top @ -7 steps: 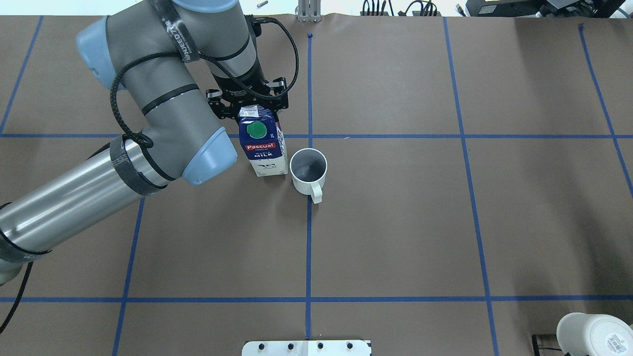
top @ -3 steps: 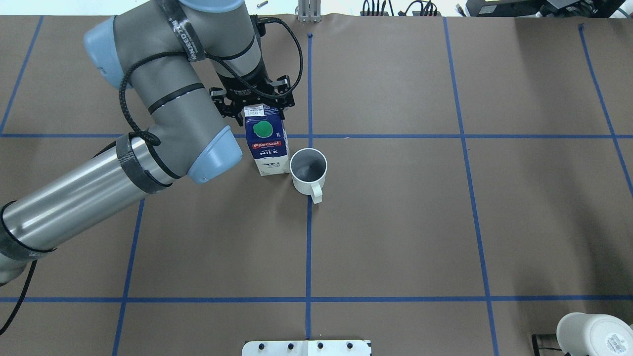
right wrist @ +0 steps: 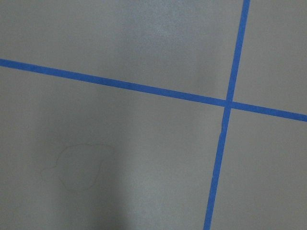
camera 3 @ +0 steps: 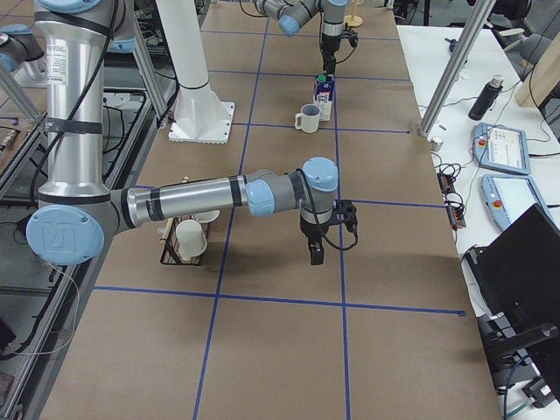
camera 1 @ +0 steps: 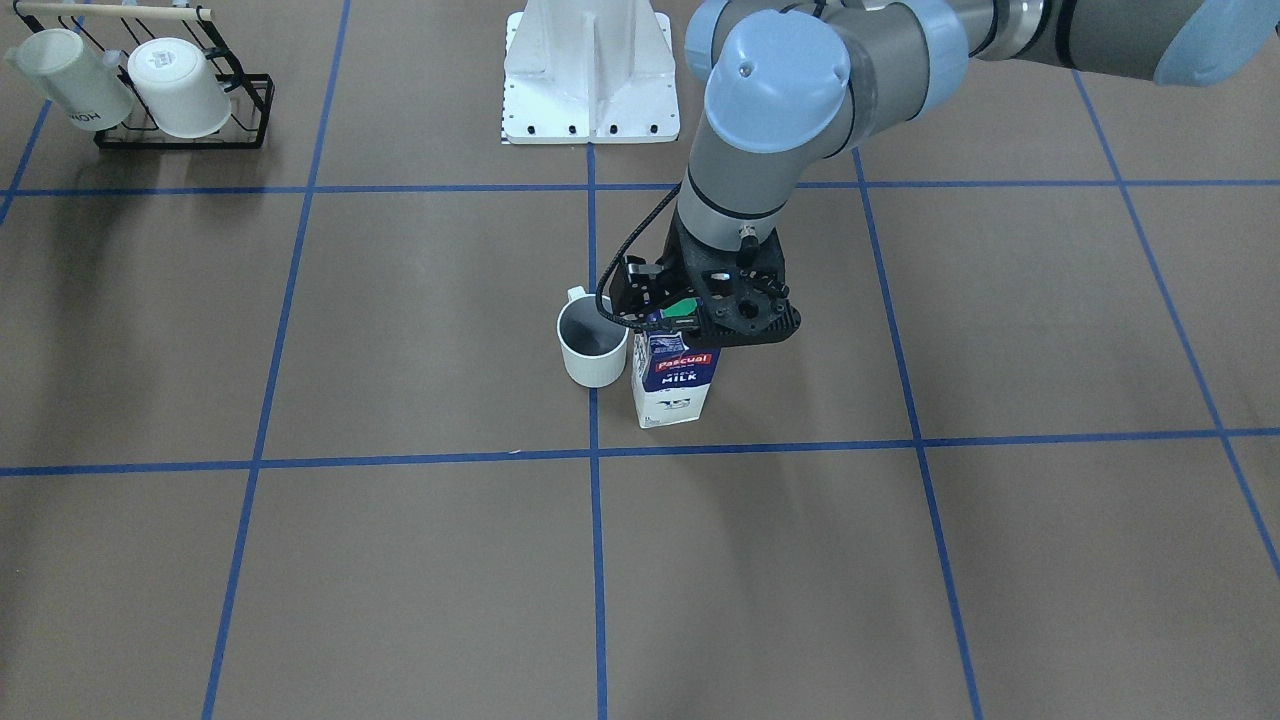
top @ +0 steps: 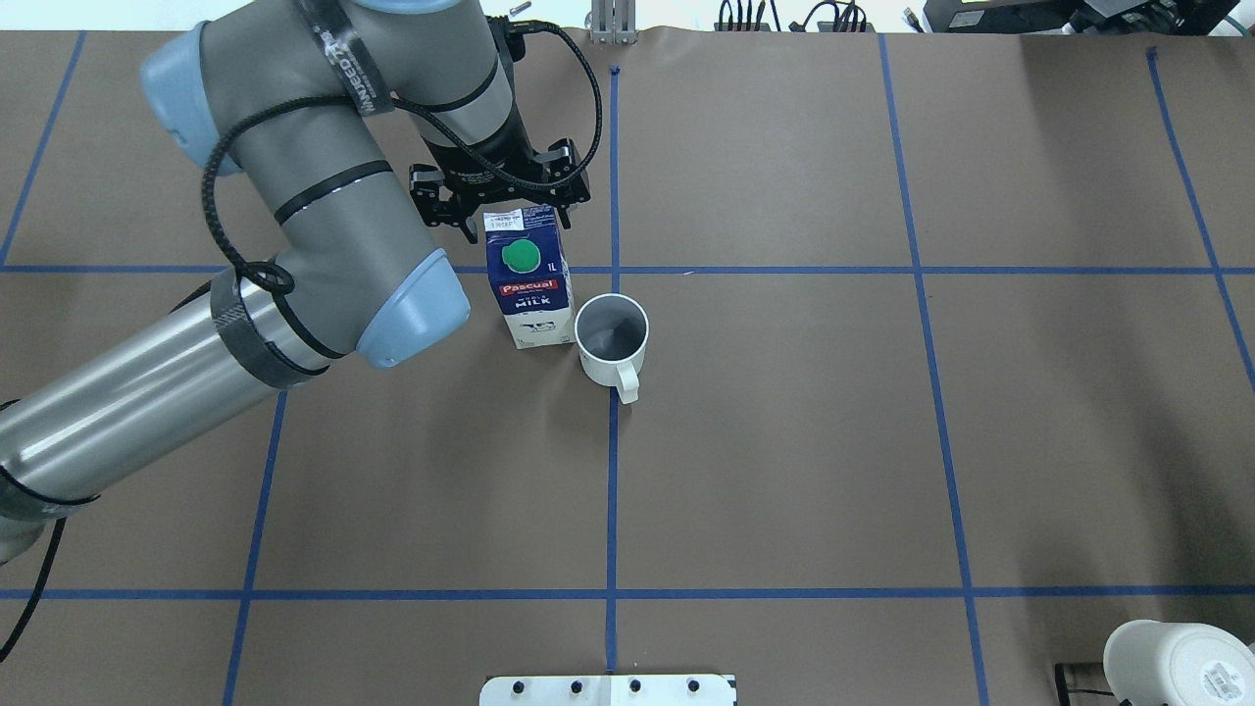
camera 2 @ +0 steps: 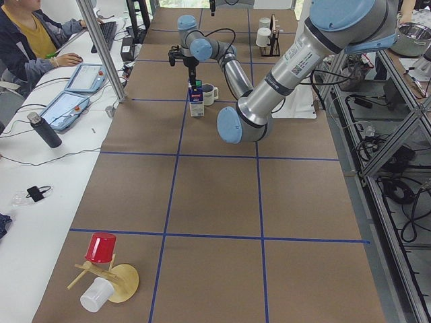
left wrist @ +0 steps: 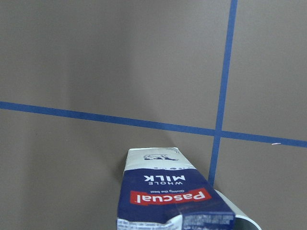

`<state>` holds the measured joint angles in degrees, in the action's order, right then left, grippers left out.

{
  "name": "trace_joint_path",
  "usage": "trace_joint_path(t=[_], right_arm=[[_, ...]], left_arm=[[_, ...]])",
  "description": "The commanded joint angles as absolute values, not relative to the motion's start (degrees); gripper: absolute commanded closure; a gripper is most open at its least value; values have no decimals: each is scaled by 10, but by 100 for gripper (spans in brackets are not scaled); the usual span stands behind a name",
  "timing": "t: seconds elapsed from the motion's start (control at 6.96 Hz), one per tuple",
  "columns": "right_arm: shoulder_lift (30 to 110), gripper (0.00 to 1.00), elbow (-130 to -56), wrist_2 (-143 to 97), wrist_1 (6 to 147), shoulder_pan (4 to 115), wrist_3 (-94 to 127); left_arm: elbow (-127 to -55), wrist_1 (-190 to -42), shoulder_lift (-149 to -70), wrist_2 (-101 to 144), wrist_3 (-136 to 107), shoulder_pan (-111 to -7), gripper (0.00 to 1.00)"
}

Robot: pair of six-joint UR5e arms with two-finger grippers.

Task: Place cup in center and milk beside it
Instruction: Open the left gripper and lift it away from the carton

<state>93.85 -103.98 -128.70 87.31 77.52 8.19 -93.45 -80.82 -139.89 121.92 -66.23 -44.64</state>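
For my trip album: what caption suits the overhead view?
Robot's left hand hovers over the milk, set beside the cup at center.

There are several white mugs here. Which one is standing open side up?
The plain cup next to the milk carton, showing its grey inside. On the black rack, the lettered mug and its neighbour lie tipped.

Matt brown paper covers the table; the milk is glossy card, the cup smooth, glazed.
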Motion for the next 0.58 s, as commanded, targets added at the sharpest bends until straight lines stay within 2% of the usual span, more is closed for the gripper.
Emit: trace_joint_path(t=[0.0,0.14,0.43], right_arm=[[937,0,-1040,-1286,873,775,82],[937,0,-1035,-1287,873,775,83],[936,0,-1034,-1292,873,776,87]], left_arm=[[-1047,-788,-1333,1219,-657,-484,2],[-1096,-787,-1273,1218,-621,-510,2],[-1148,-777,-1160,1219,-432,-569,2]])
